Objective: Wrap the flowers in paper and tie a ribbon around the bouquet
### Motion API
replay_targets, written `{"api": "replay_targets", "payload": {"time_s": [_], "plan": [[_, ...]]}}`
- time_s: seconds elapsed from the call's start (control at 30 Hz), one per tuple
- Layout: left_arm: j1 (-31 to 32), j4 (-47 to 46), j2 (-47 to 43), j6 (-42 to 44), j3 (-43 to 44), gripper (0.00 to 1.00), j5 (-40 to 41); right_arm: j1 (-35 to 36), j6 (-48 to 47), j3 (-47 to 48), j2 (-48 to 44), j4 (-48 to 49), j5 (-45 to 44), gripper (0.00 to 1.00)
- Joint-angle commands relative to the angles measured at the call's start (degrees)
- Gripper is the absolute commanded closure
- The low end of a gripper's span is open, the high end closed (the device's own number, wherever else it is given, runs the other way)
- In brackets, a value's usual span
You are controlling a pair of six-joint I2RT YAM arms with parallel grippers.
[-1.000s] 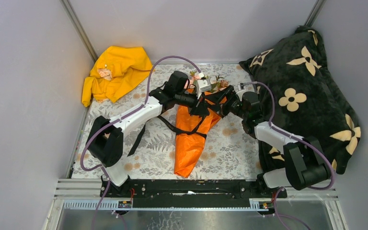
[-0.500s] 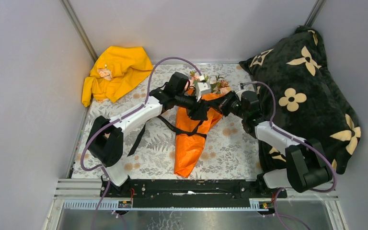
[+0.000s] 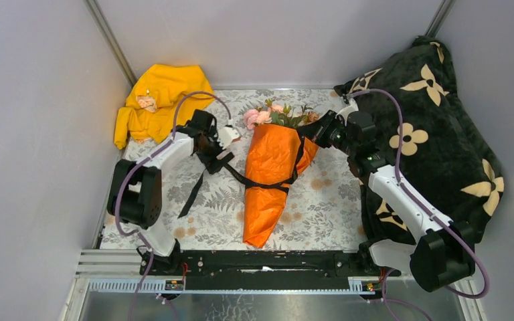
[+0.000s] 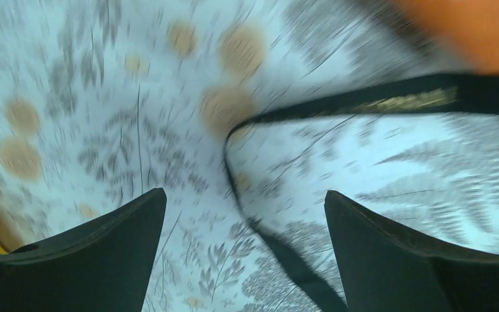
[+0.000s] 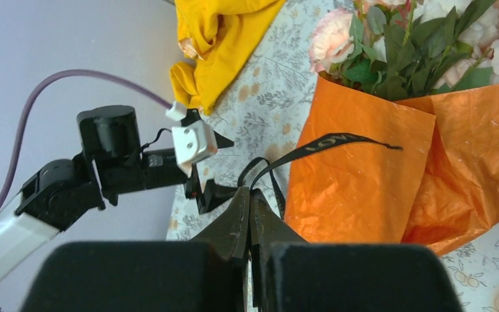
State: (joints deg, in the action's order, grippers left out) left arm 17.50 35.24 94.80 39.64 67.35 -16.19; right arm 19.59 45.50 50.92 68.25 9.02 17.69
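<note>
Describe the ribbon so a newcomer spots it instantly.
In the middle of the floral tablecloth lies an orange paper cone of pink flowers. The ribbon is the narrow black band looped across the cone's middle, one tail trailing left over the cloth. Unlike the round purple cables, it is flat, gold-lettered.

Open strip between bouquet (image 3: 271,157) and pillow (image 3: 435,107) — ribbon (image 4: 390,101) across the left side

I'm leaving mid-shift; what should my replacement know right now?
Left end effector: open, empty, above the tablecloth left of the bouquet, ribbon slack beneath it.
Right end effector: shut on the ribbon at the bouquet's upper right.
Done: flowers wrapped in paper; ribbon lies across the paper.
Left: no knot shows; tie it.
</note>
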Motion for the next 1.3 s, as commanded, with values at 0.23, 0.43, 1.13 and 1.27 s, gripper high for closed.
{"api": "replay_targets", "payload": {"time_s": [0.23, 0.43, 1.13, 1.27], "plan": [[-5.0, -7.6, 12.8, 1.2, -3.6, 0.07, 10.7, 0.4, -7.9, 7.2, 1.4, -5.2, 2.8, 1.0], [-5.6, -6.2, 12.1, 2.4, -5.2, 1.0, 11.1, 0.4, -12.7, 11.5, 0.7, -8.6, 2.8, 1.0], [6.9, 0.8, -12.8, -11.9, -2.3, 1.0, -6.6, 9.6, -19.9, 29.4, 12.3, -15.2, 4.8, 1.0], [9.1, 3.3, -12.0, -13.6, 0.4, 1.0, -7.5, 11.2, -20.7, 31.5, 14.4, -15.9, 2.9, 1.0]]}}
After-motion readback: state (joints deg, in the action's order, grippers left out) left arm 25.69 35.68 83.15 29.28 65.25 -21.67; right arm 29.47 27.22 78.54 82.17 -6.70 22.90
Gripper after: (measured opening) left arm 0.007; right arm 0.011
